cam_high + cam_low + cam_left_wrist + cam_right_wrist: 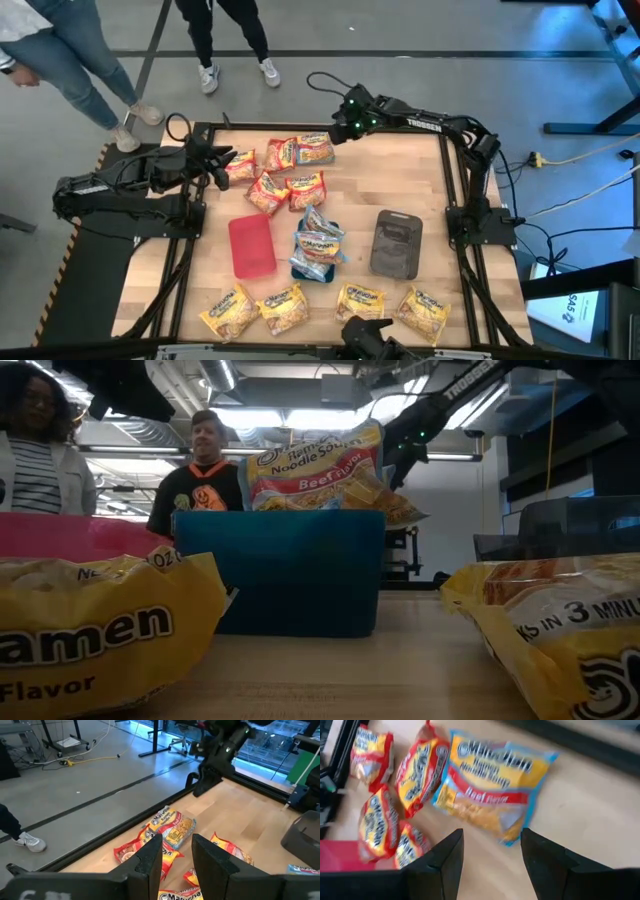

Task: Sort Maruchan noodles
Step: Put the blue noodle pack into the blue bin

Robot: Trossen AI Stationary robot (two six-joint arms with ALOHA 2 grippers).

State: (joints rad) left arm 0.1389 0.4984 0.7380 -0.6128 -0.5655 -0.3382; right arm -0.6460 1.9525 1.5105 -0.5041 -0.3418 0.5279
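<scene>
a wooden surface (400, 180) framed by black rails, seen from above, with ramen packets scattered in groups. the red packets (270, 185) cluster at the far left corner, and a blue-edged beef packet (314, 150) lies at that cluster's right edge. more blue-edged packets (318, 245) are heaped on a teal tray (310, 268) at the middle – likely the pile for that variety. four yellow packets (285, 308) line the near edge. a red tray (251, 245) sits left of the teal one and a dark grey tray (397, 242) to its right; neither holds a packet.

the right pincer (490, 855) hovers above the blue-edged beef packet, fingers half open and holding nothing – poised, it seems, to come down on the one packet lying among the wrong colour. the left pincer (176, 852) waits over the red cluster near the far left rail, fingers parted and empty. people stand beyond the far edge.

most sorting looks undone: the red packets are not on their tray.
</scene>
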